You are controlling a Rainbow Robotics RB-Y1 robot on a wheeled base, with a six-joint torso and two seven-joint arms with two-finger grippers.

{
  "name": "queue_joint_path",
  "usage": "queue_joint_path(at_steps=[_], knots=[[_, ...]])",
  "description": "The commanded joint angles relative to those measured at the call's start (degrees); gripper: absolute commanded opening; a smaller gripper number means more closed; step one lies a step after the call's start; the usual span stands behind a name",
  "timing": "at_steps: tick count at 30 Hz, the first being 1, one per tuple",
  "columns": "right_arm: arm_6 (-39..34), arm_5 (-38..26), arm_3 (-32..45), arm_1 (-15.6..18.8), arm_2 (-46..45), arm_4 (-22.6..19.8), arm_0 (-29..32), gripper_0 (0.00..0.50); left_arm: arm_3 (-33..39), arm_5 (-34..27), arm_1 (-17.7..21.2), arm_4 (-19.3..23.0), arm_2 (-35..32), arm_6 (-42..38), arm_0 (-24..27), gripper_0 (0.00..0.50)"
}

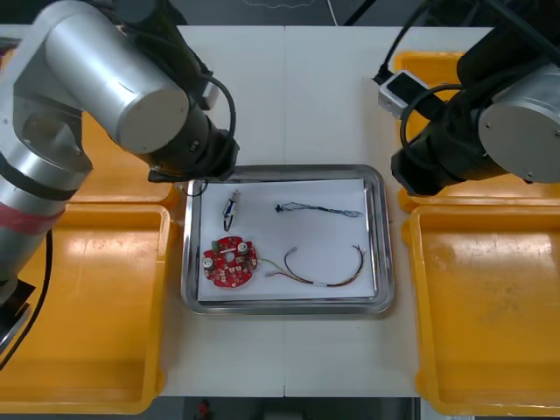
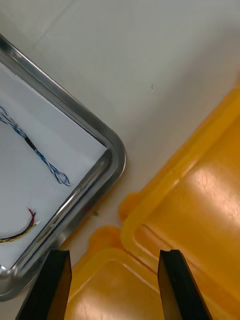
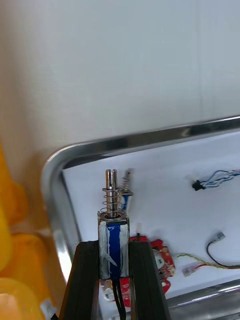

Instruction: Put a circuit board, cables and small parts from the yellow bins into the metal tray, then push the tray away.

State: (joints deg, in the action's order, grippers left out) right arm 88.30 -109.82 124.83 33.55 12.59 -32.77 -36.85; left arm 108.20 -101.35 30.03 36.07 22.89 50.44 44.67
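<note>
Currently, one metal tray [image 1: 383,236], white inside, is sitting at the middle of the light table [image 1: 297,87]. Every place below is being given against that tray.

1. Left gripper [image 3: 114,246]: is hovering above the tray's far left corner. Its fingers [image 3: 86,280] are clamping the gripped small metal part [image 3: 114,235], which is lying level between them. A spring and a pin are sticking out from the part's end, and a blue band is running along its body.

2. Second small metal part [image 1: 230,208]: is lying inside the tray, in its far left quarter, near the held one.

3. Round red circuit board [image 1: 231,262]: is lying flat inside the tray, in its near left quarter, close to the left rim.

4. Twisted blue and white cable [image 1: 319,209]: is stretching across the tray's far right quarter, with its looped end near the right rim.

5. Red and yellow cable [image 1: 322,269]: is curving through the tray's near right quarter. One end is lying just beside the circuit board and the other is pointing toward the right rim.

6. Right gripper [image 2: 115,257]: is hanging outside the tray, just off its far right corner, above the place where the right-hand yellow bins [image 2: 200,200] are meeting. Its fingers are standing wide apart, grasping nothing.

7. Left-hand yellow bins [image 1: 87,306]: two are flanking the tray's left rim, matching the pair at its right.
</note>
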Motion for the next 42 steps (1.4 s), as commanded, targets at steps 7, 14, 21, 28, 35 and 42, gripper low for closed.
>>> queue_joint_path(at_steps=[7,14,21,28,35,42], knots=[[-9.55,-0.18,4.37,4.86,-11.36,-2.13,8.55,0.5,0.16,4.85,-3.58,-3.55,9.46,-9.92,0.77,0.0],[-14.65,-0.18,5.69,5.92,-20.06,-6.17,13.03,0.5,-5.37,11.53,-4.63,-6.01,14.2,-11.24,0.77,0.0],[-15.09,-0.18,6.66,6.44,-31.05,-11.0,20.24,0.5,-8.98,15.49,-4.98,-7.24,17.19,-11.77,0.77,0.0],[-15.17,-0.18,11.23,6.88,-35.18,-11.18,26.65,0.5,-9.68,15.66,-4.9,-7.24,18.33,-12.03,0.68,0.0],[-15.61,-0.18,14.13,6.27,-35.44,-10.21,33.68,0.5,-10.73,16.01,-4.98,-7.15,18.6,-11.94,0.68,0.0],[-15.52,-0.18,14.66,6.27,-35.97,-9.51,37.55,0.5,-12.76,18.21,-4.98,-7.85,19.83,-12.03,0.68,0.0]])
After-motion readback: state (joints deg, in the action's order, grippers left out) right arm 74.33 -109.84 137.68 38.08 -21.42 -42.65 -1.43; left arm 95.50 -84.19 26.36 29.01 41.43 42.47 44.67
